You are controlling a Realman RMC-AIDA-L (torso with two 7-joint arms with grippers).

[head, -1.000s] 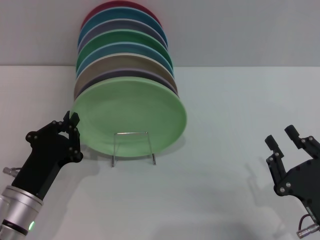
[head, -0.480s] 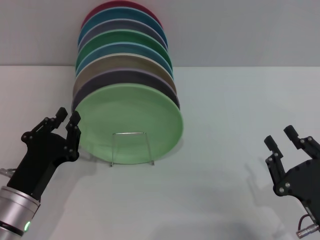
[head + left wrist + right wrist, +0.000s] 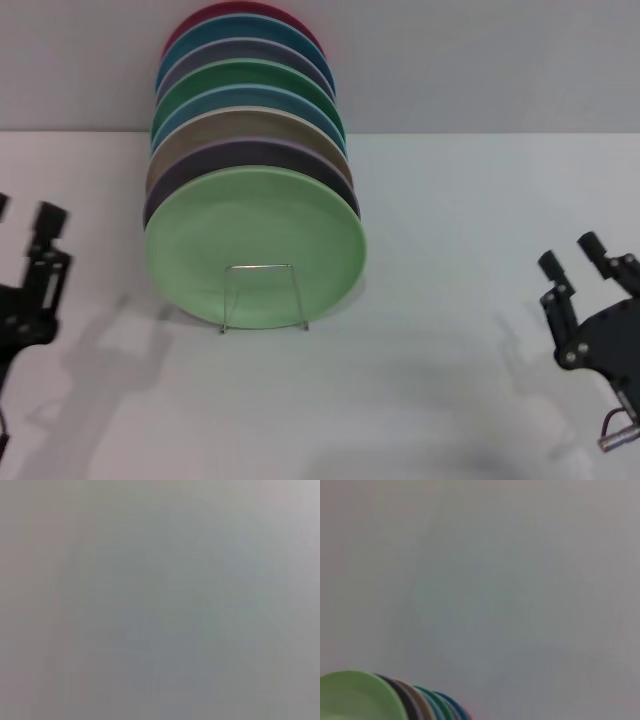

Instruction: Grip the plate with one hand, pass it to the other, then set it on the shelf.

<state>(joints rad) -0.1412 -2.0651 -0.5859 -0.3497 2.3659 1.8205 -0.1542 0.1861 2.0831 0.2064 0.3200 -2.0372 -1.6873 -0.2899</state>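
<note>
The light mint-green plate (image 3: 255, 240) stands on edge at the front of the row in the chrome wire shelf (image 3: 262, 296), leaning on the plates behind it. In the right wrist view the plate (image 3: 355, 697) shows at the picture's edge with the row behind it. My left gripper (image 3: 25, 215) is at the far left edge of the head view, well apart from the plate, open and holding nothing. Over on the right, my right gripper (image 3: 572, 255) hangs open above the table, also holding nothing. The left wrist view shows only a plain grey surface.
Several other plates (image 3: 245, 110) fill the shelf behind the mint one: dark purple, tan, blue, darker green, lilac, teal and red. The white table (image 3: 440, 330) runs back to a grey wall (image 3: 480, 60).
My left gripper opened off the plate's left rim and drew back to the left edge of the view. The plate settled slightly down in the shelf. The right gripper shifted a little right.
</note>
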